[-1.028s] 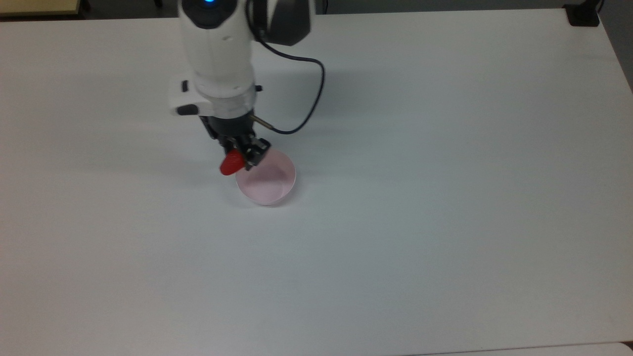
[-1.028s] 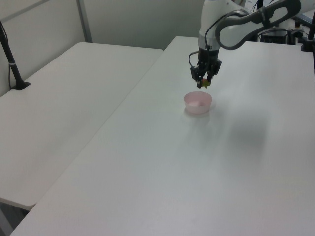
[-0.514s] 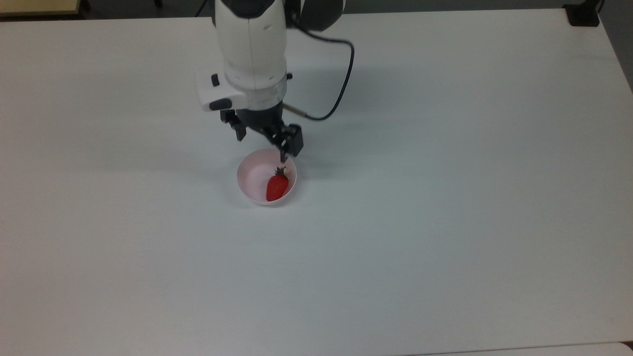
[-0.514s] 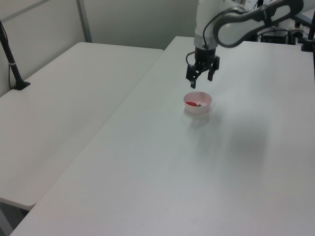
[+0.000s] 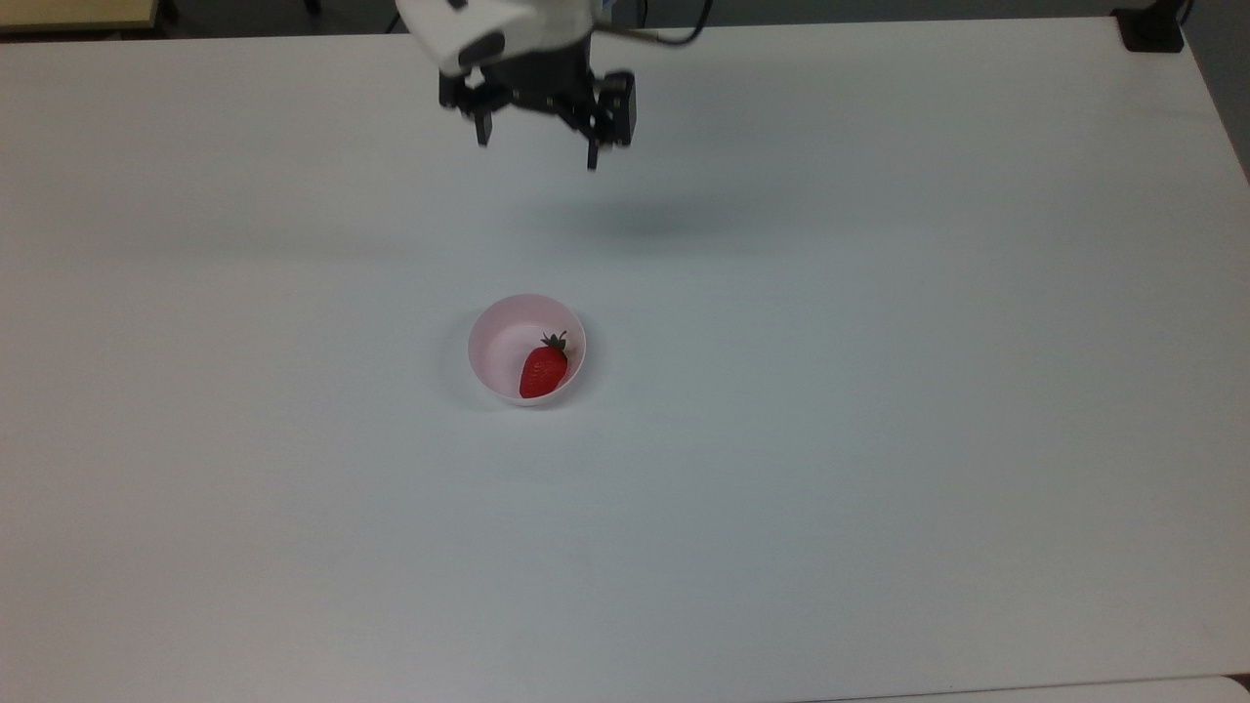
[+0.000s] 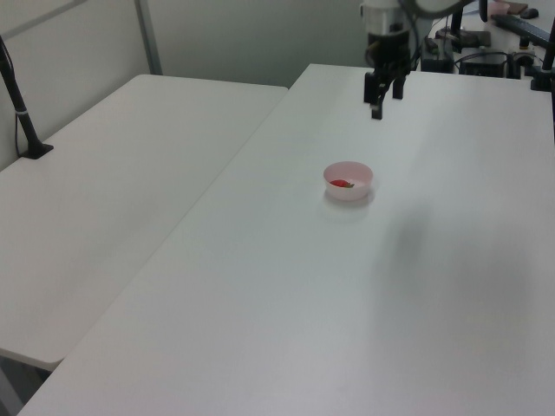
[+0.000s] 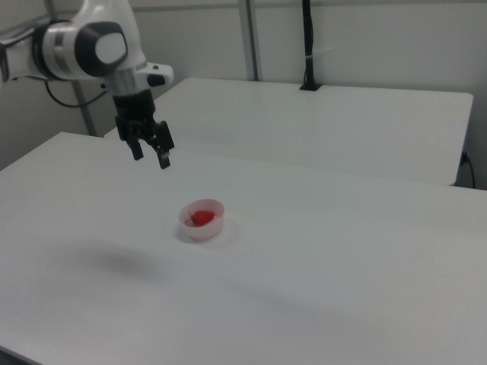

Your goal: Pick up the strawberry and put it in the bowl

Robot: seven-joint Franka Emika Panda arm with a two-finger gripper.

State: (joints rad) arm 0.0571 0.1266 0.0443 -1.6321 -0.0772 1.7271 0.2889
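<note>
My gripper [image 5: 537,151] hangs wide open and empty at the top view's upper centre; I see the glossy cone-shaped strawberry [image 5: 544,371] lying inside the thin-walled round pink bowl [image 5: 493,337] mid-frame.

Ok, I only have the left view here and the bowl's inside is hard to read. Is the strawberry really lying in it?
Observer: Yes. In the top view the strawberry lies inside the bowl, toward the top view's right side of it.
Operator: Which way does its leafy end point?
Observer: Toward the top view's upper edge, the side where the tool is.
Operator: Is the tool holding anything?
Observer: No. The top view shows its fingers spread with nothing between them.
Operator: Is it clear of the bowl?
Observer: Yes. In the right view the tool hangs above the table, up and to the right view's left of the bowl.
</note>
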